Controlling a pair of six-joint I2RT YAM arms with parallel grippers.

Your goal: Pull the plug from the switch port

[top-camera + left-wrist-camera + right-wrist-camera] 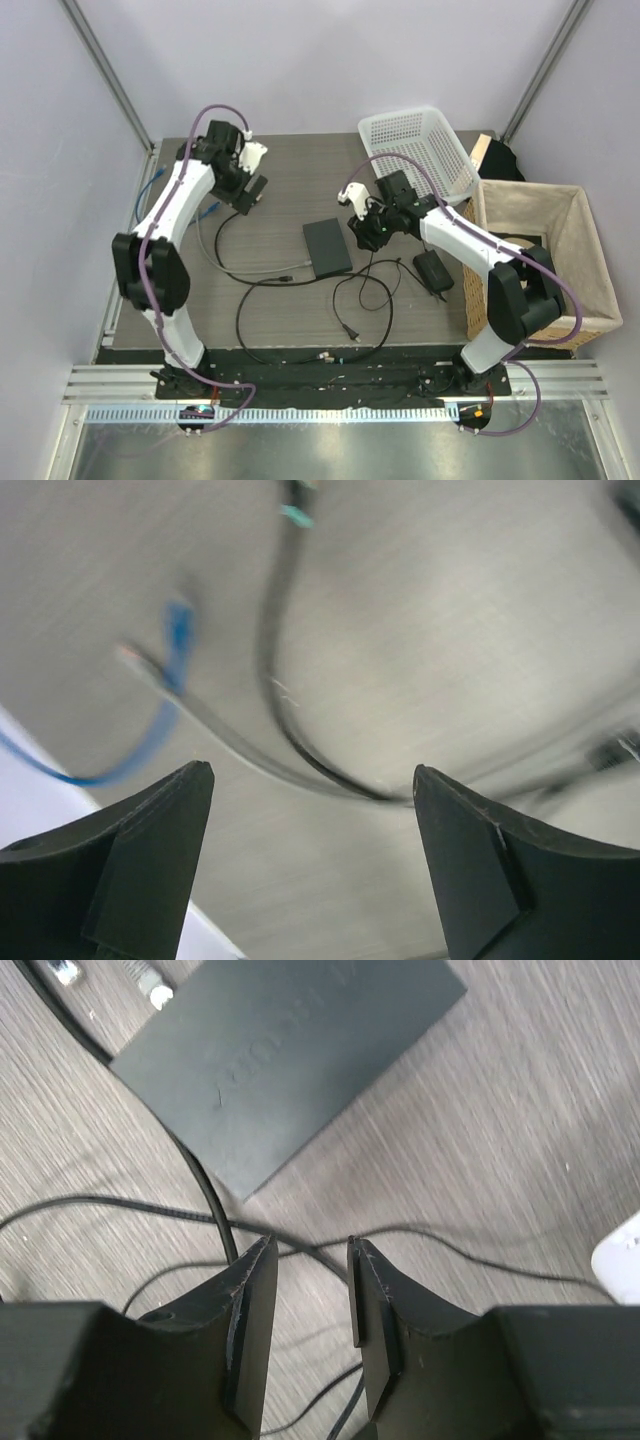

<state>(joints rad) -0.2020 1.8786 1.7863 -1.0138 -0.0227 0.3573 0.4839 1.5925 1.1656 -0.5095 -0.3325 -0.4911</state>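
Overhead and wrist views of a cable-unplugging cell. The switch, a flat, matte dark-grey rectangular box, lies at the middle of the grey wood-grain table. Its long axis runs from the far side toward the arm bases, with the near end leaning slightly right. The short edges face near and far, and the sockets on its edges are too small to make out.

Two silver-tipped cable ends lie by its near-left corner; the overhead view shows the grey cable's end meeting the box's left edge and the black one's just short of it. Thin black cords loop across the table nearer the bases.

The left end effector hangs over the far-left table with its fingers spread wide and nothing between them; blurred grey, black and blue cables lie below. The right end effector sits just right of the switch with its fingers narrowly parted and gripping nothing. A thin black cord crosses the table beneath its tips.

A smaller, thicker black power brick lies to the right. A white plastic lattice basket stands at the far right with its mesh floor in view. Beside it stands a woven basket with a beige cloth lining; a dark shape inside it is partly hidden by the right arm.
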